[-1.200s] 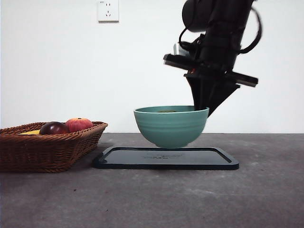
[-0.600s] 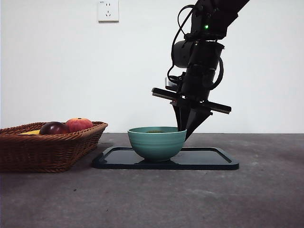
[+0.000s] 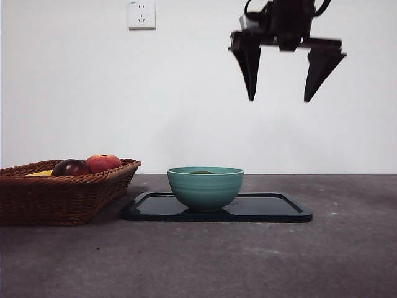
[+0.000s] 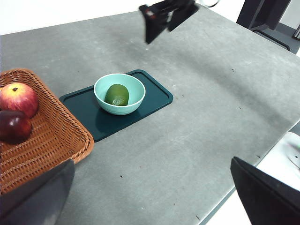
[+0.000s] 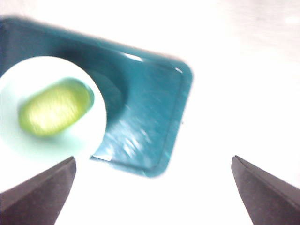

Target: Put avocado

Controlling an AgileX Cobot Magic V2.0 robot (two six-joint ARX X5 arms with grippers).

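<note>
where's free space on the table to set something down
Bare tabletop lies beyond the tray's far end from the basket. Crowded: the bowl with the avocado, and the basket's fruit.

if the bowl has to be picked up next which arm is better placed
Probably the right: the right gripper hangs open above the tray, close to the bowl holding the avocado. The left gripper waits farther off.

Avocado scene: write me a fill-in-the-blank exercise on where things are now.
1. The avocado lies inside the ____.
2. The bowl stands on a dark ____.
3. The right hand hangs above the tray with its jaws ____.
4. The red-orange fruit sits in the ____.

Missing words: bowl; tray; open; basket
</note>
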